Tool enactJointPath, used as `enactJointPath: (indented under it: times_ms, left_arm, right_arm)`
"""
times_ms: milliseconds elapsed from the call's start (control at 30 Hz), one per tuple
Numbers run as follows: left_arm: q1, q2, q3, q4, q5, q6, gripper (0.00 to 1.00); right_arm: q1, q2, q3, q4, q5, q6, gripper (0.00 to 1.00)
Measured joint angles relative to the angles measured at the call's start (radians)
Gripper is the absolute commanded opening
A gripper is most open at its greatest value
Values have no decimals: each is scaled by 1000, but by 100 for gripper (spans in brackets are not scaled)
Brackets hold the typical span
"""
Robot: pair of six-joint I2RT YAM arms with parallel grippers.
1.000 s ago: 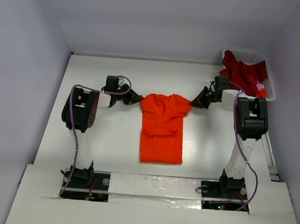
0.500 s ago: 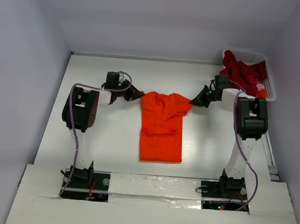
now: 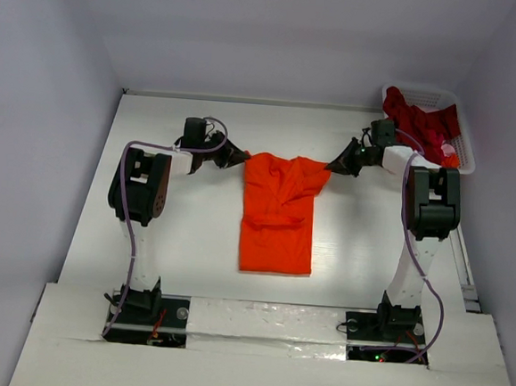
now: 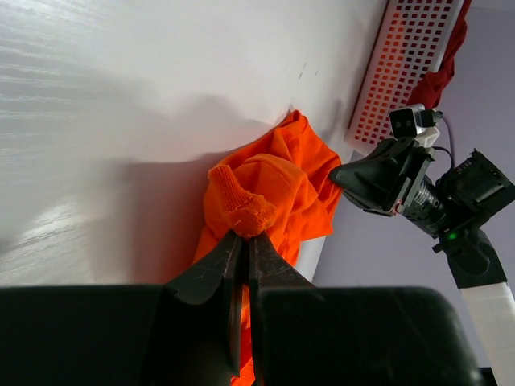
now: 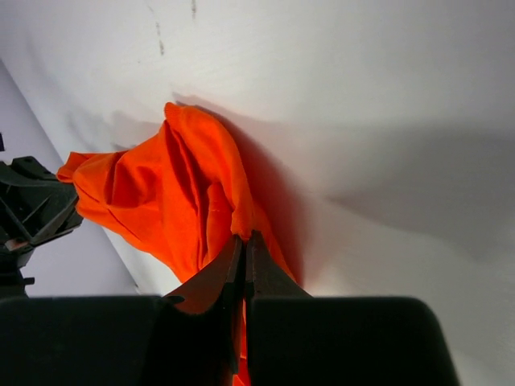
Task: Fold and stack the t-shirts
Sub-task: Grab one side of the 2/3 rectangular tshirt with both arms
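Both grippers sit a little closer to the far edge of the white table [image 3: 183, 241] than a second ago. The upper edge of the bright orange short-sleeved cloth t-shirt [image 3: 278, 217] is about as wide between them as before. The right jaws, slightly apart then, are now clamped.

Item 1, orange t-shirt: mid-table, length running from far edge toward near edge. Lower part flat on the surface; upper part bunched, raised at its two outer corners. Held so, by my judgement, to tension and spread the cloth before a fold.

Item 2, left gripper [image 3: 239, 156]: clenched on the shirt's left upper corner, with a knot of fabric pinched at the tips in the left wrist view. Arm reaches away from the near edge, forearm turned inward, fingers pointing toward the table's middle, low over the surface.

Item 3, right gripper [image 3: 332, 168]: clenched on a fold at the right upper corner. Arm mirrors the left, forearm angled inward from the right edge.

Item 4, dark red cloth t-shirts [image 3: 414, 120]: heaped in the white plastic lattice basket [image 3: 466, 154] at the far right corner, not yet handled.
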Motion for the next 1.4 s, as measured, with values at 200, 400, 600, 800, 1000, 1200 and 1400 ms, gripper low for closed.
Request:
enactJointPath:
  times_ms: [200, 400, 600, 800, 1000, 1200, 1400]
  left_arm:
    - [0, 0, 39, -27, 10, -3, 0]
    - [0, 0, 48, -91, 12, 13, 0]
    - [0, -18, 48, -173, 9, 37, 0]
    - [0, -84, 48, -242, 8, 63, 0]
    - [-1, -132, 52, -288, 9, 89, 0]
    - [-1, -138, 52, -334, 2, 119, 0]
    - [-1, -157, 52, -379, -3, 151, 0]
  right_arm:
    - [0, 0, 17, -2, -21, -2, 0]
    - [3, -2, 17, -13, -25, -1, 0]
    - [16, -41, 16, -40, -32, -2, 0]
    - [43, -121, 7, -52, -48, -2, 0]
    - [60, -168, -41, -53, -57, -8, 0]
    - [65, -182, -101, -60, -60, -12, 0]
    - [66, -242, -146, -66, -63, -12, 0]
